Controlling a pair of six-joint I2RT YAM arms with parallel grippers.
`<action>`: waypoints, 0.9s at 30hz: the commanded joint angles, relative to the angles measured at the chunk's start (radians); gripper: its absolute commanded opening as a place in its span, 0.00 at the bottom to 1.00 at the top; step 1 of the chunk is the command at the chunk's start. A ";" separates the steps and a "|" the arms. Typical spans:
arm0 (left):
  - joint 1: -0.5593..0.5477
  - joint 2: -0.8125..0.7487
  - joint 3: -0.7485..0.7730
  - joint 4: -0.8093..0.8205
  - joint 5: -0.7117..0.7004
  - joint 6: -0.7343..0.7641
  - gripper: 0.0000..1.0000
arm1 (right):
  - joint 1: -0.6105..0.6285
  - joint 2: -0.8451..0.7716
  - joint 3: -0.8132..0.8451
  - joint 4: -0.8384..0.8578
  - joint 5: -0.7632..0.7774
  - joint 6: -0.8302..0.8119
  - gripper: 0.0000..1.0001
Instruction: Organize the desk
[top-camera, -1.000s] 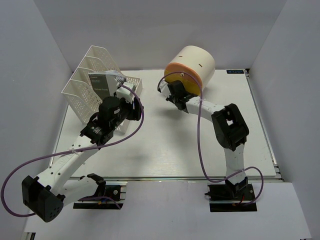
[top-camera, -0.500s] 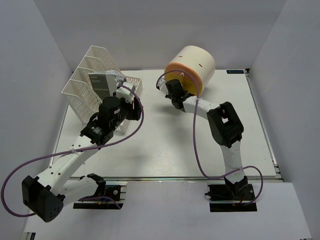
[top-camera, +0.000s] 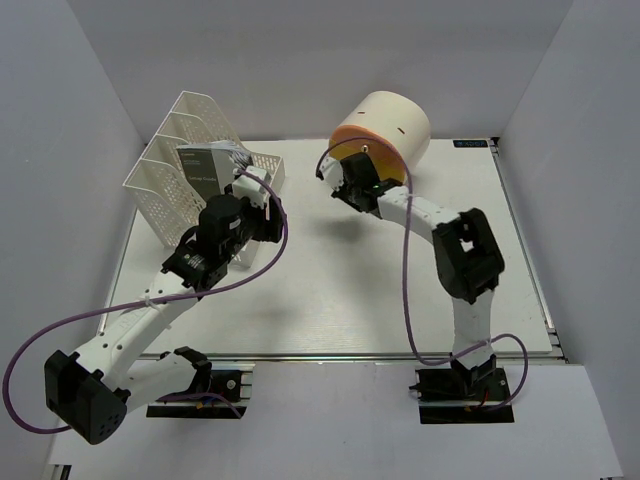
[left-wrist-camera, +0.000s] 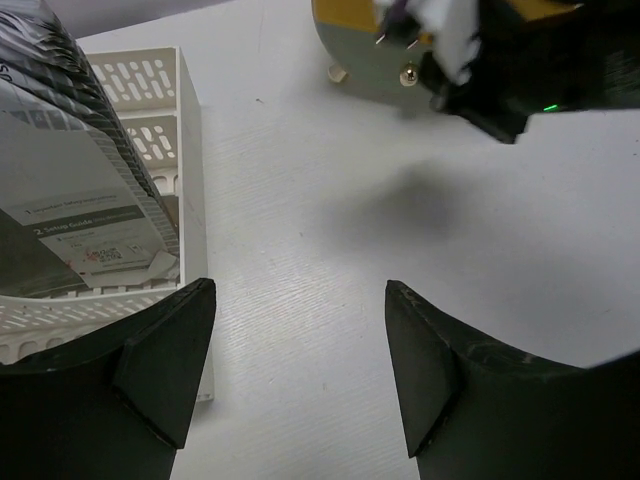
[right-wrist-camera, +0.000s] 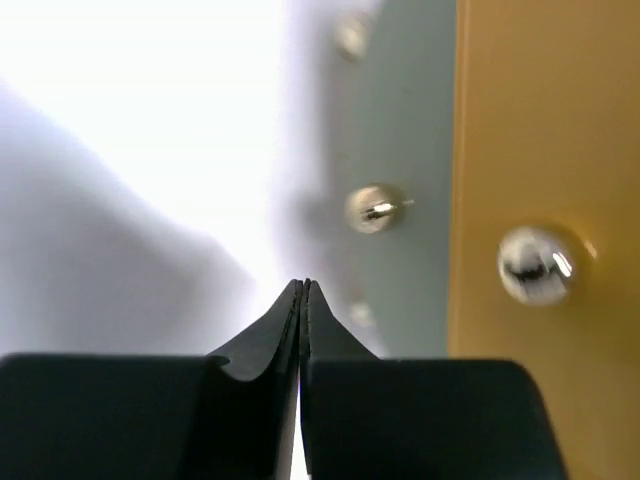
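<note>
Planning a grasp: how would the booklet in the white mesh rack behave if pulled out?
The booklet looks thin, so it would probably flex or droop if pinched at one edge. Its cover looks glossy in the left wrist view, so it may slip. The mesh rack holding it looks light and might shift along.

Grey booklet (left-wrist-camera: 70, 200) in white mesh rack (left-wrist-camera: 150, 80) is showing one small printed line, seemingly "Setup Guide"; finer print beneath is blurring out. Blue sticker (top-camera: 470, 144) at desk (top-camera: 330, 290) far edge is reading illegible.
</note>
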 joint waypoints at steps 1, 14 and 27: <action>0.006 -0.026 -0.016 0.027 0.031 0.002 0.79 | -0.018 -0.268 -0.032 -0.155 -0.434 0.217 0.03; -0.023 -0.028 -0.081 0.119 0.246 0.041 0.93 | -0.100 -0.817 -0.425 -0.069 -0.380 0.512 0.89; -0.024 -0.069 -0.172 0.131 0.327 0.064 0.98 | -0.132 -1.150 -0.741 0.077 -0.443 0.540 0.89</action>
